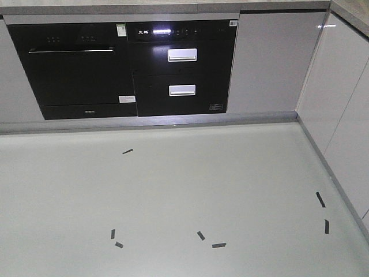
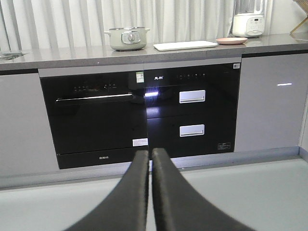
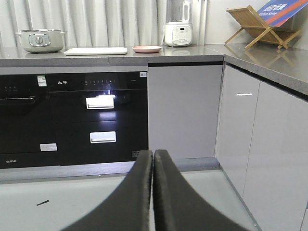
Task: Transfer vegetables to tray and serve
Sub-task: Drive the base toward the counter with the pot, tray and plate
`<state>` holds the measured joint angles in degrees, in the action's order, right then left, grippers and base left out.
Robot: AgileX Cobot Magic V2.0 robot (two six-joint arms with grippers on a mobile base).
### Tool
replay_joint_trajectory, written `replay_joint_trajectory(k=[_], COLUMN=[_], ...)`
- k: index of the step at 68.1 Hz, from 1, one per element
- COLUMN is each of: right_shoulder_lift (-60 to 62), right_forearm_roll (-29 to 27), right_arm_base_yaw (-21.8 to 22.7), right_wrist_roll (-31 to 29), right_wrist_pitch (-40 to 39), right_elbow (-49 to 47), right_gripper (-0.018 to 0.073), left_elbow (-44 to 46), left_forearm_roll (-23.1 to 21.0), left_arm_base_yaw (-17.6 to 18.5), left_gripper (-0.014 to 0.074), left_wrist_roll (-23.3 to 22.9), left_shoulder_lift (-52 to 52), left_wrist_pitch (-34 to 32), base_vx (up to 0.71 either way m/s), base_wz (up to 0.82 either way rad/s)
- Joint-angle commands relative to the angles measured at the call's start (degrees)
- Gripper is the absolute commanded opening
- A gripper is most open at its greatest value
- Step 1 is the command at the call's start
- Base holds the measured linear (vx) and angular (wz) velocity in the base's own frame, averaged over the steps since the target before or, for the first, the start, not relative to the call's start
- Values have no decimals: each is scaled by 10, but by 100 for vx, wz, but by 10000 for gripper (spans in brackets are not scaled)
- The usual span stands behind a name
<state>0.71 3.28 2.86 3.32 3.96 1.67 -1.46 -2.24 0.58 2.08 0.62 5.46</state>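
Left fingers (image 2: 136, 192), right fingers (image 3: 138, 192) closed, empty. Drive base squarely to table (image 2: 72, 55), stop facing tray (image 2: 185, 45); vegetables not visible.

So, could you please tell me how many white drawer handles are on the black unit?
2, both on the black unit: the upper handle is on its top drawer, and the lower handle is directly beneath it. None appears hidden.
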Motion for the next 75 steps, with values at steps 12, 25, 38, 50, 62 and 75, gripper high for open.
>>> replay_joint_trajectory(k=[12, 25, 38, 50, 62, 75], right_shoulder_lift=[3, 3, 3, 3, 3, 3], right_forearm_roll=[5, 5, 5, 5, 5, 5], right_arm_base_yaw=[-1, -1, -1, -1, -1, -1], right_wrist_roll=[-4, -4, -4, -4, -4, -4], right_wrist_pitch=[-44, -44, -44, -44, -44, -44], right_elbow=[8, 8, 8, 8, 8, 8], right_gripper=[-6, -6, -6, -6, -6, -6], left_elbow=[-14, -14, -14, -14, -14, -14], left_forearm_roll=[-2, -2, -2, -2, -2, -2], left_arm_base_yaw=[-2, -2, -2, -2, -2, -2], left_gripper=[-6, -6, -6, -6, -6, -6], left_wrist_roll=[-1, -1, -1, -1, -1, -1], left_shoulder_lift=[9, 9, 9, 9, 9, 9], left_wrist_pitch=[-43, -43, -43, -43, -43, -43], base_vx=[1, 2, 3, 4, 5, 8], base_wz=[-1, 0, 1, 2, 4, 9])
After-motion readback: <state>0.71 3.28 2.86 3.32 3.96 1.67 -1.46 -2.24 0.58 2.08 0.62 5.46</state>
